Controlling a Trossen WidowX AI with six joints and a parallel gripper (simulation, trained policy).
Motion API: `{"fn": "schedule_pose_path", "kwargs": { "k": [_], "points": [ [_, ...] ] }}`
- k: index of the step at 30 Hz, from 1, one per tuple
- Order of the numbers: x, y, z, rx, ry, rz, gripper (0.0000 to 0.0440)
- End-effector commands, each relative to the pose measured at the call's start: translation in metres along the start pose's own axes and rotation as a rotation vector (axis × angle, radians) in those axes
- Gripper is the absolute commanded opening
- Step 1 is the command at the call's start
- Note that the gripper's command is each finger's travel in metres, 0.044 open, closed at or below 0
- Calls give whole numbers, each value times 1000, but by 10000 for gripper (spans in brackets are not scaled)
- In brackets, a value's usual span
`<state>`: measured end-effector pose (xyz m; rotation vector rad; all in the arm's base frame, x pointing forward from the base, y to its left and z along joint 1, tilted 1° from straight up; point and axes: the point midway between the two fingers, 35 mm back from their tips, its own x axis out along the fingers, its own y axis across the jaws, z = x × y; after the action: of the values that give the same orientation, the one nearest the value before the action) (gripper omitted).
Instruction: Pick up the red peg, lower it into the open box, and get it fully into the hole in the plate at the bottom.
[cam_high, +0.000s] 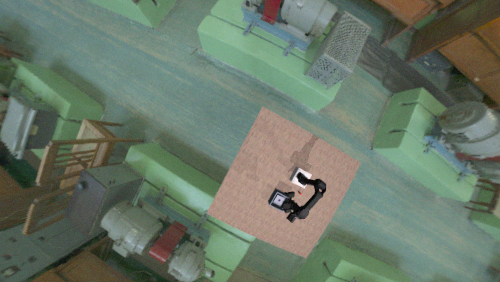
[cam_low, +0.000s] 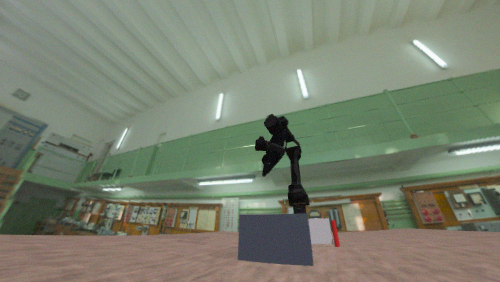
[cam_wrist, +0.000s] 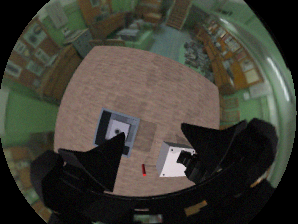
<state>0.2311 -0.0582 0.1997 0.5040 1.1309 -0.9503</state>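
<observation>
The red peg stands upright on the mat between the open box and the arm's white base. The open box is grey-blue; its light plate with a dark central hole shows inside. No peg shows in the hole. My gripper is wide open with nothing between the fingers. It hangs high above the table, well clear of the peg. In the wrist view the left finger covers part of the box's near side.
The white base carries the arm and stands close beside the peg. The brown mat lies under everything. Workshop machines and furniture surround it.
</observation>
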Motion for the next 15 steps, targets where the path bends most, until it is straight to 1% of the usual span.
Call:
{"fn": "schedule_pose_path", "kwargs": {
  "k": [1,7,15],
  "points": [
    [-1,6,-27,10,47,15,440],
    [1,13,-71,31,121,12,440],
    [10,15,-123,61,202,-32,440]
  ]
}}
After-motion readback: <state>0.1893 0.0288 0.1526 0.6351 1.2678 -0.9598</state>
